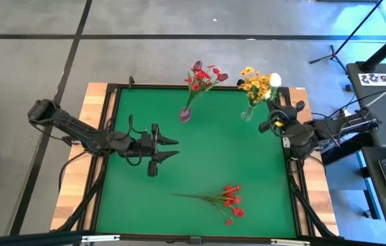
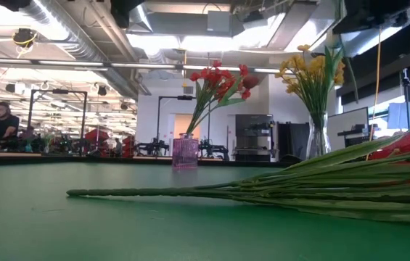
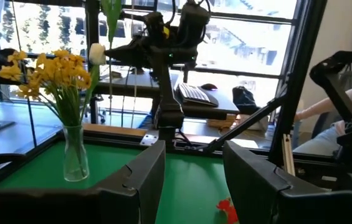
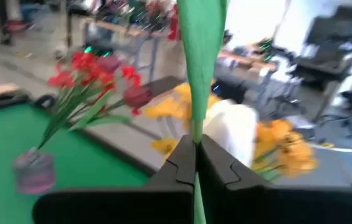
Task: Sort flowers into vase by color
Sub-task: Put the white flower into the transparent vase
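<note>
A spray of red artificial blossoms on long green stems (image 1: 220,199) lies flat on the green-topped desk (image 1: 199,154) near its front edge, its long axis running roughly left to right; the bare stem ends point toward the left arm's side and the red blossom heads toward the right arm's side, tilted slightly to the front. In the low view these stems (image 2: 277,190) stretch across the foreground with the red heads at the far right. At the back of the desk stand two vases, well apart. The small purple glass vase (image 1: 185,115) holds red blossom sprays and dark pink-red tulips (image 1: 204,76), leaning away from the vase mouth toward the right arm's side. The clear tall glass vase (image 1: 248,113) holds yellow-orange blossom sprays (image 1: 255,84), standing nearly upright. The right claw (image 1: 272,117) is just beside the clear vase, its fingers pinched shut on the green stem of a white tulip (image 4: 235,134); the stem runs upright through the fingers, with the white bloom (image 1: 274,80) up above the claw. The left claw (image 1: 172,148) hovers over the middle left of the desk, its fingers spread apart and holding nothing, pointing toward the right arm.
</note>
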### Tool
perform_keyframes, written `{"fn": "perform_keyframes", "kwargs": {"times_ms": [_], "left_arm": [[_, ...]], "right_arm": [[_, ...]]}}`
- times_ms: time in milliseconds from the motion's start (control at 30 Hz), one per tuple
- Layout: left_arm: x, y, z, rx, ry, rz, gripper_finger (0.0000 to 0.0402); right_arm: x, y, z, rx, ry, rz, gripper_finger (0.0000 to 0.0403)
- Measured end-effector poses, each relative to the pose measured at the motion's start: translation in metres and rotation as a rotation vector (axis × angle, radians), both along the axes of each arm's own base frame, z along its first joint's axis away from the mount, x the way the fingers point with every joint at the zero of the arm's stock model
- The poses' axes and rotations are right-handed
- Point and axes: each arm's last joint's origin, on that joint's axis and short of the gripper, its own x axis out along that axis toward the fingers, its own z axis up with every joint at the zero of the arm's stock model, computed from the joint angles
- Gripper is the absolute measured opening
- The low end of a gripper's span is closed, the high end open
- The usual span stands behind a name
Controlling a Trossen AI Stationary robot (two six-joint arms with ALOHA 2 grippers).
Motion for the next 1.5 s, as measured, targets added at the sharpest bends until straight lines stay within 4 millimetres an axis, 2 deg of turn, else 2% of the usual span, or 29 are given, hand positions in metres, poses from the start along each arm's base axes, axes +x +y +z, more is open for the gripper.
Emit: {"fn": "perform_keyframes", "kwargs": {"times_ms": [267, 500, 633, 867, 1167, 1500], "left_arm": [[0.001, 0.003, -0.002, 0.0, 0.018, 0.011, 0.0157], [0.001, 0.003, -0.002, -0.015, 0.022, 0.008, 0.0157], [0.001, 0.002, -0.004, -0.018, 0.042, 0.001, 0.0157], [0.001, 0.003, -0.005, -0.018, 0.045, 0.002, 0.0157], [0.001, 0.002, -0.005, -0.018, 0.048, 0.002, 0.0157], [0.001, 0.002, -0.007, -0.014, 0.062, 0.003, 0.0157]], "right_arm": [[0.006, -0.015, -0.009, 0.061, 0.071, 0.161, 0.0001], [0.008, -0.019, -0.011, -0.115, -0.072, 0.357, 0.0001], [0.005, -0.026, -0.018, -0.198, -0.086, 0.324, 0.0001], [0.007, -0.039, -0.039, -0.215, -0.016, 0.322, 0.0001], [0.008, -0.047, -0.043, -0.227, -0.011, 0.369, 0.0001], [0.007, -0.048, -0.057, -0.085, 0.038, 0.329, 0.0001]]}}
